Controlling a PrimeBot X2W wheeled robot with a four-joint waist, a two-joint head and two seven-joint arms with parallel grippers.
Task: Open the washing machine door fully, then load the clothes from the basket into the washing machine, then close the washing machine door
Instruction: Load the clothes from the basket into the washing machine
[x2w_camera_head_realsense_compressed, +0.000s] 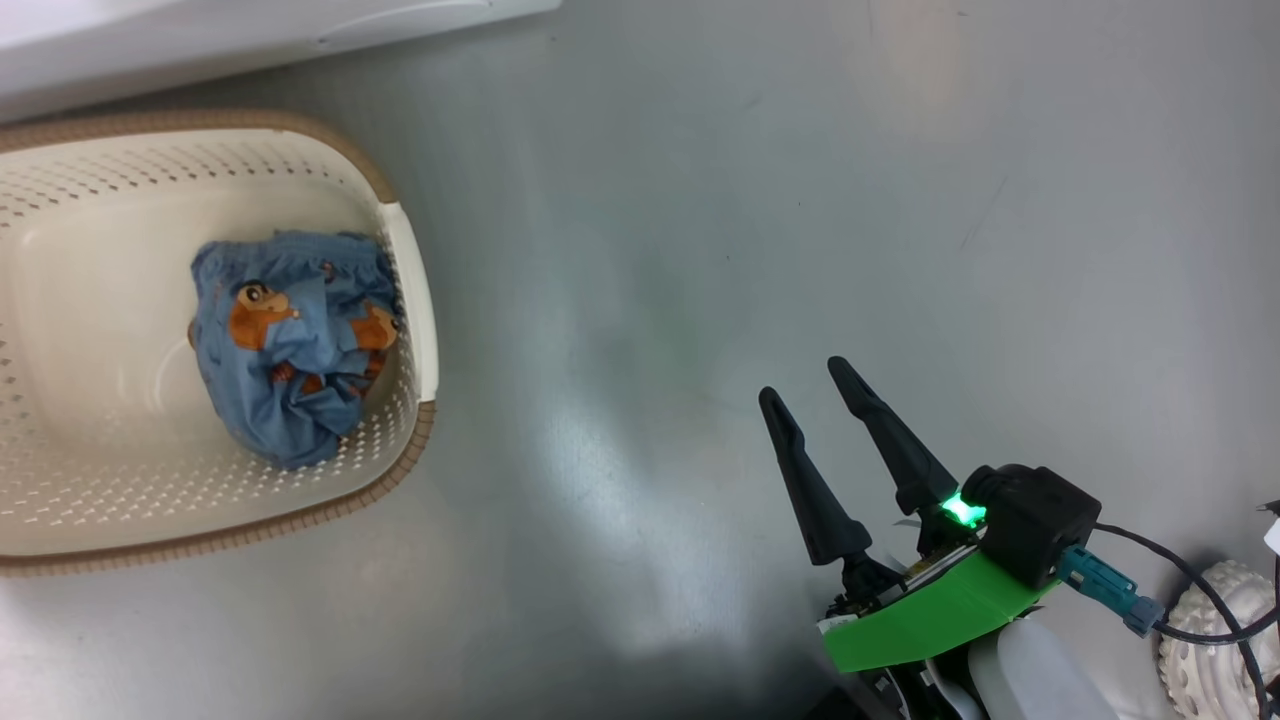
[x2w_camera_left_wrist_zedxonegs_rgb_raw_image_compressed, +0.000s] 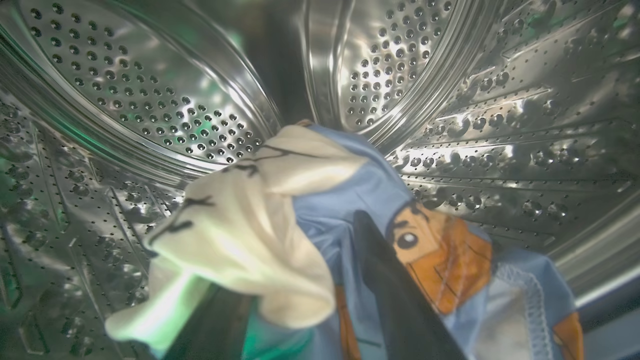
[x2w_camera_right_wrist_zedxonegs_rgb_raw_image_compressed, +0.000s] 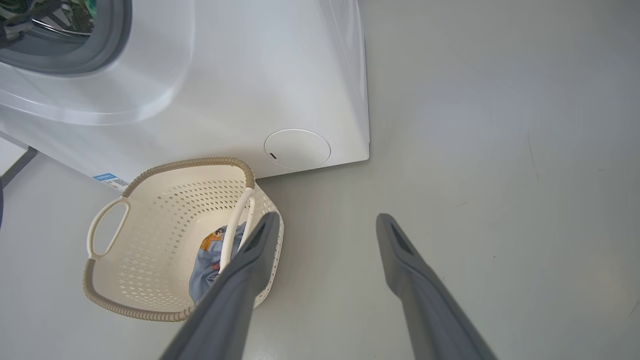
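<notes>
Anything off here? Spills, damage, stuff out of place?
Nothing stands out. One blue printed garment lies bunched in the basket, which stands upright on the floor by the washing machine. A second garment is inside the steel drum, draped over the left gripper's fingers. No spills or damage visible.

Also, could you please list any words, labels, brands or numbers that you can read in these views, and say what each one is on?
Nothing here is legible.
Blue sticker low on the washing machine front, by the basket: print too small to read.
Black strokes on the white cloth in the drum: no letters can be made out.
</notes>
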